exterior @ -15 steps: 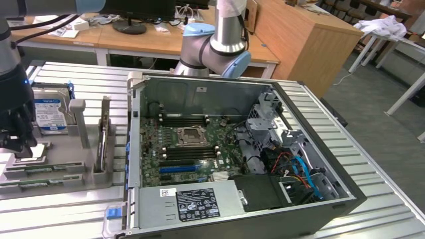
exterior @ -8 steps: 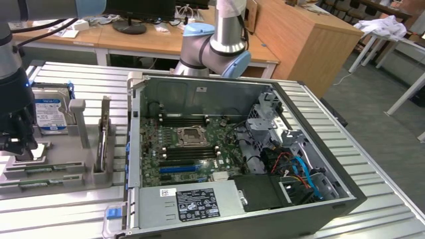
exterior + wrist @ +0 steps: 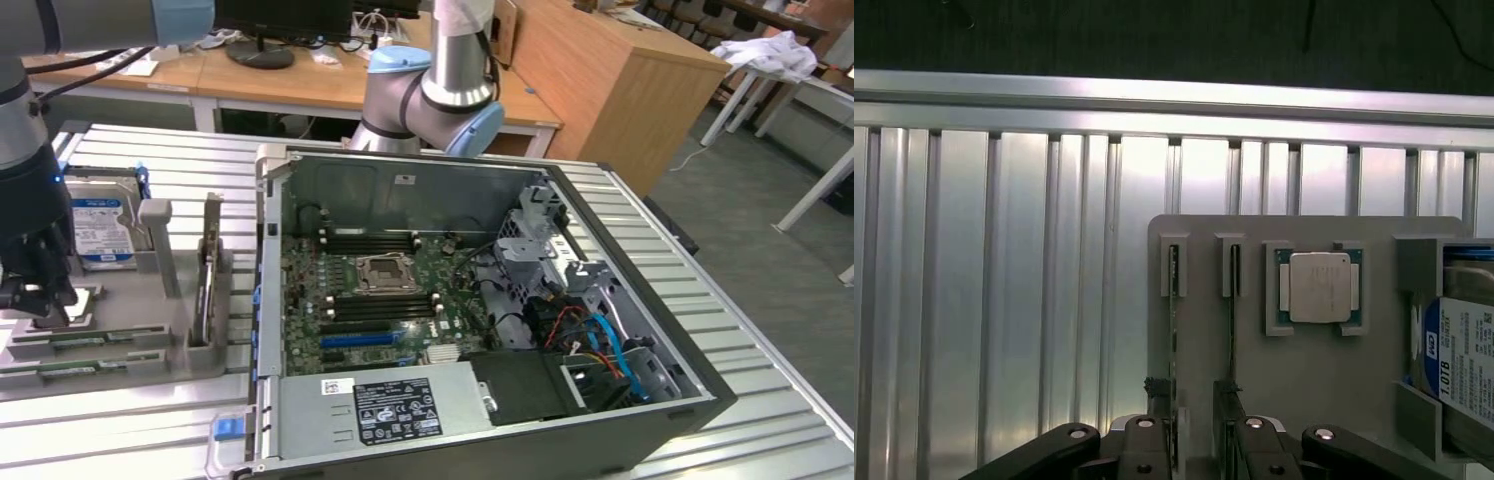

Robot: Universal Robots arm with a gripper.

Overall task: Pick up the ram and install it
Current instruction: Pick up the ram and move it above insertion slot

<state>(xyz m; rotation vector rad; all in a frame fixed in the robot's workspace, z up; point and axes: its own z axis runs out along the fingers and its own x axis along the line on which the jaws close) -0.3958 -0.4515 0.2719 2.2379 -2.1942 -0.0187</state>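
The open computer case takes the middle of the exterior view. The grey holder lies on the surface at the exterior view's left. Over it hangs the gripper, jaws apart, holding nothing. The ram, 2 thin sticks on edge in the holder's slots, lies just under the jaws. Its long axis runs straight away from them.

The arm is showing smooth silver-grey tubes and light-blue joint caps, with a black cable trailing alongside. Its black end effector is showing round silver screw heads on angled links.
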